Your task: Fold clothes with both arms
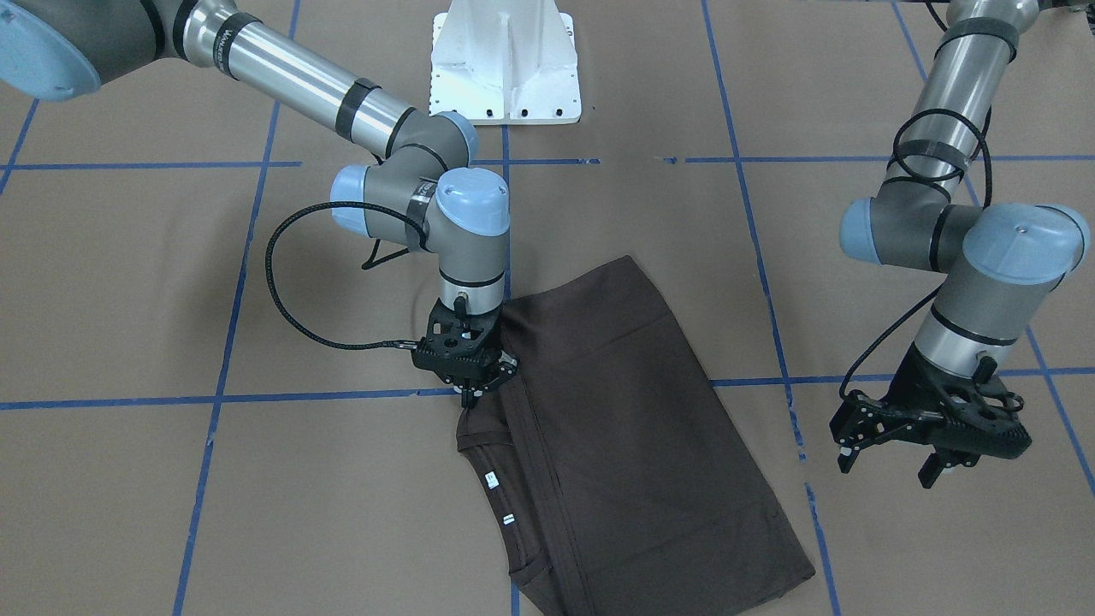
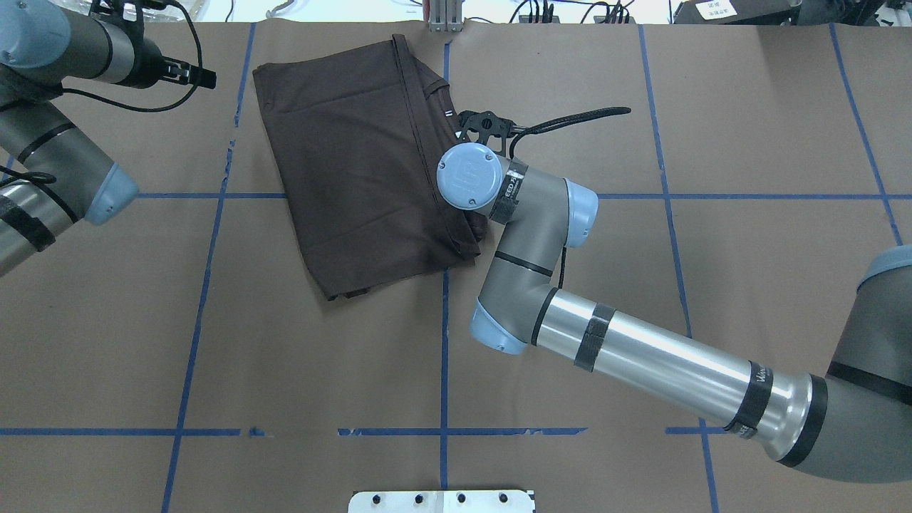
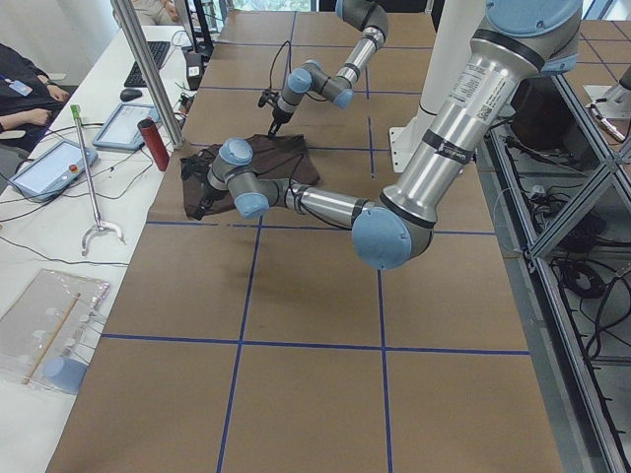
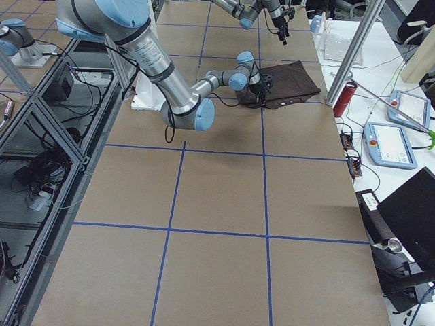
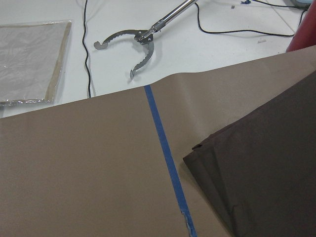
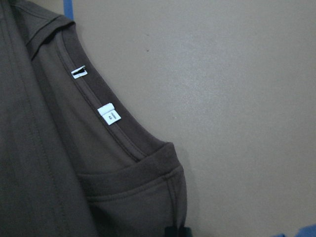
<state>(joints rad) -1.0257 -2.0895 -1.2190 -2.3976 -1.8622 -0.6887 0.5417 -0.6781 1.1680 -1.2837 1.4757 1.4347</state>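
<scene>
T-shirt [image 1: 624,411] lies folded on the brown surface [image 1: 128,299], collar side nearest my right pincer, white tags [image 6: 108,114] showing. My right pincer [image 1: 467,395] is clenched on the fabric edge near the collar. My left pincer [image 1: 887,462] hangs released, apart from the T-shirt.

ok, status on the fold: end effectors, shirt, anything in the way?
Right end effector shut on T-shirt edge. Left end effector open, off the cloth. T-shirt partly folded. Red cylinder nearby, not touching.
</scene>
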